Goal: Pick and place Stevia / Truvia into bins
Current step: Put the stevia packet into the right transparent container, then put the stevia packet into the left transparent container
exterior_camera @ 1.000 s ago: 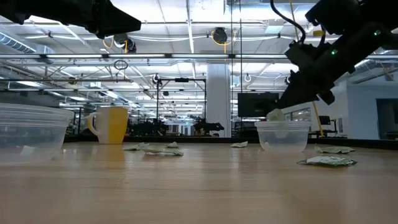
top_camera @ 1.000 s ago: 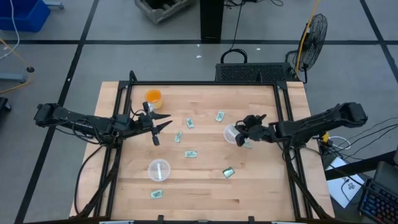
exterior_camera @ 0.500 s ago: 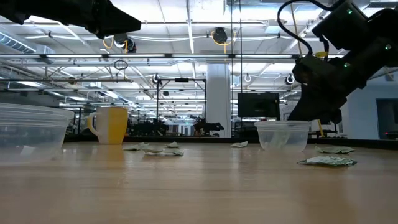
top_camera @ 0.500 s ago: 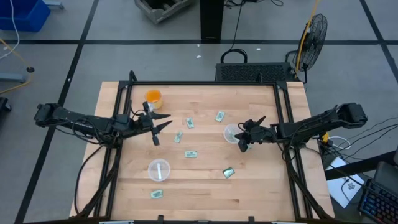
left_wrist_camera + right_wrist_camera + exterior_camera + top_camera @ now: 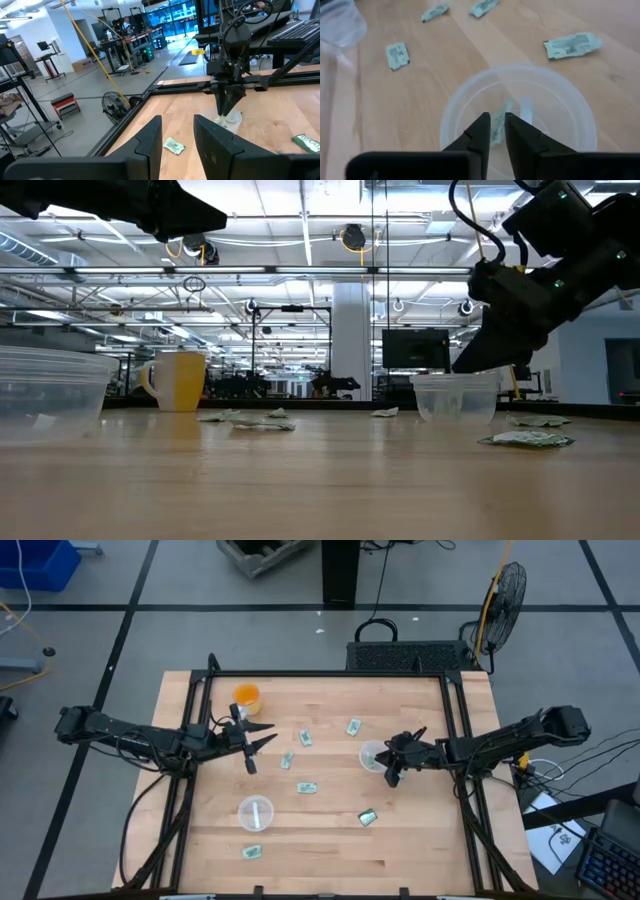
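My right gripper (image 5: pixel 392 760) hangs over the right clear cup (image 5: pixel 372 754), fingers pointing down into it (image 5: pixel 497 120) with a narrow gap between them, holding nothing. One pale packet lies inside that cup (image 5: pixel 455 100), beside a plain white strip. My left gripper (image 5: pixel 262 745) waits open near the table's left side, above the wood. Loose packets lie flat on the table (image 5: pixel 305 738), (image 5: pixel 353 726), (image 5: pixel 288 759), (image 5: pixel 307 787), (image 5: pixel 251 851), and a darker green one (image 5: pixel 368 818). The second clear cup (image 5: pixel 255 812) stands toward the near left.
An orange cup (image 5: pixel 246 695) stands at the far left. In the low view another packet (image 5: pixel 540 420) lies to the right of the right cup (image 5: pixel 455 398), below my right arm. Black frame rails run along the table's left and right edges.
A second ago my right gripper held a pale packet at its fingertips just above the right cup's rim. The packet has left the fingers and no longer shows there. The gripper has turned at the wrist and now stays over the cup.
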Motion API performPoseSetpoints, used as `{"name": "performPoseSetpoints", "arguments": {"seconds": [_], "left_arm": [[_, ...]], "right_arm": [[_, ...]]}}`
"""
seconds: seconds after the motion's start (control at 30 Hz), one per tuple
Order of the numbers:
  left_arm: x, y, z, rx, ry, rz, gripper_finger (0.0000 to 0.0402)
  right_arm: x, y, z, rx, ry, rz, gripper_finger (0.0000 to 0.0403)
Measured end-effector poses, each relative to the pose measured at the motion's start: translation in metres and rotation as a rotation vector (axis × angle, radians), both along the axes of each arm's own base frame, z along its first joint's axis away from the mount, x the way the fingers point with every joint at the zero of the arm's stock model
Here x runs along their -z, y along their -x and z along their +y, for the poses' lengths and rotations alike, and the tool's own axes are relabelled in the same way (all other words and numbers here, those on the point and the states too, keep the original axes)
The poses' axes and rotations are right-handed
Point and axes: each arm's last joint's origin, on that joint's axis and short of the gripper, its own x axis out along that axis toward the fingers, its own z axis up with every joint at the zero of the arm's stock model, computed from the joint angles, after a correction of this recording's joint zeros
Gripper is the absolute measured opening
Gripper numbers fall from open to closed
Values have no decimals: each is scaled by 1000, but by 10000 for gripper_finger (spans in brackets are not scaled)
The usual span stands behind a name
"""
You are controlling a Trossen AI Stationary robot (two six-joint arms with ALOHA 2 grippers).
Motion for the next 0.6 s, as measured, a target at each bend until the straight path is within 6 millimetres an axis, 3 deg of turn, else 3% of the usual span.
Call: {"name": "performPoseSetpoints", "arguments": {"seconds": [0.3,0.6], "left_arm": [[0,0,0,0,0,0,118],[0,0,0,9,45,-15,118]], "right_arm": [[-4,-3,0,-57,80,-34,110],[-31,-16,0,-102,235,-294,112]]}}
